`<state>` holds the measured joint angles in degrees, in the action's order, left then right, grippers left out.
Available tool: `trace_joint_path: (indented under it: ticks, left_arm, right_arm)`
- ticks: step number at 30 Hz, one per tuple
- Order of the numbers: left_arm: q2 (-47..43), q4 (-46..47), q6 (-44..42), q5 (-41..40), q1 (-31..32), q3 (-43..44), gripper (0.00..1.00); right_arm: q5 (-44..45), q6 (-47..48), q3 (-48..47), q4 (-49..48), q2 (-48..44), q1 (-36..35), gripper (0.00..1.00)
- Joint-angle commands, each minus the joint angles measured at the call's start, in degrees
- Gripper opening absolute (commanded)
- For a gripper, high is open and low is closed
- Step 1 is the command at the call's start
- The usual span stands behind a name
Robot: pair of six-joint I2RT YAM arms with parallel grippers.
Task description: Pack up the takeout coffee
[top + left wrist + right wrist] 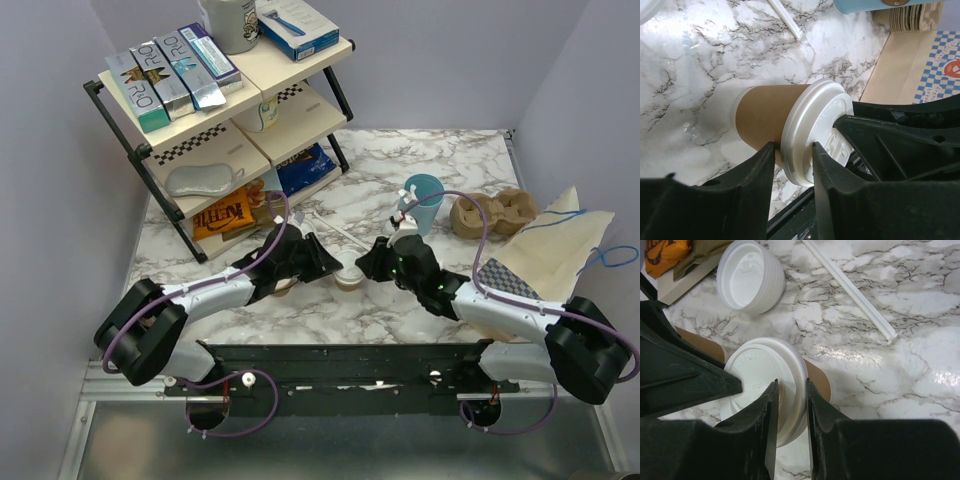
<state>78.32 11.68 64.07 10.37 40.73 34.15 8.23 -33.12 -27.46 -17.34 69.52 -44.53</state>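
Observation:
The takeout coffee (349, 278), a tan paper cup (765, 117) with a white lid (760, 370), stands on the marble table between both arms. My left gripper (330, 270) reaches it from the left. In the left wrist view that gripper (793, 145) straddles the lid's rim, one finger against the cup wall and the other on the lid top. My right gripper (372, 265) comes in from the right. In the right wrist view it (791, 382) is shut over the opposite rim, one finger on the lid top and one outside.
A black rack (150, 150) with boxes and snacks stands at the back left. A light-blue cup (424, 195), a pulp cup carrier (495, 213) and a paper bag (555, 245) lie at the right. A wrapped straw (850, 287) and stacked white lids (752, 275) lie close behind the cup.

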Motion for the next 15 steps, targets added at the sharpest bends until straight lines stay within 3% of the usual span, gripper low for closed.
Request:
trace_joint_path:
  ticks: [1,11,15]
  left_arm:
    - [4.12,-11.95,-4.57,1.93,1.11,-0.58,0.47]
    - [0.34,-13.44,-5.71,1.06,1.11,2.06,0.79]
    - [-0.89,-14.14,-6.06,1.14,1.11,2.94,0.8]
  right_arm:
    - [2.58,-3.79,-5.74,23.05,2.64,-0.29,0.27]
    - [0.64,-5.28,-11.72,26.04,2.11,-0.29,0.46]
    - [1.27,-5.38,-14.19,27.98,1.85,-0.29,0.53]
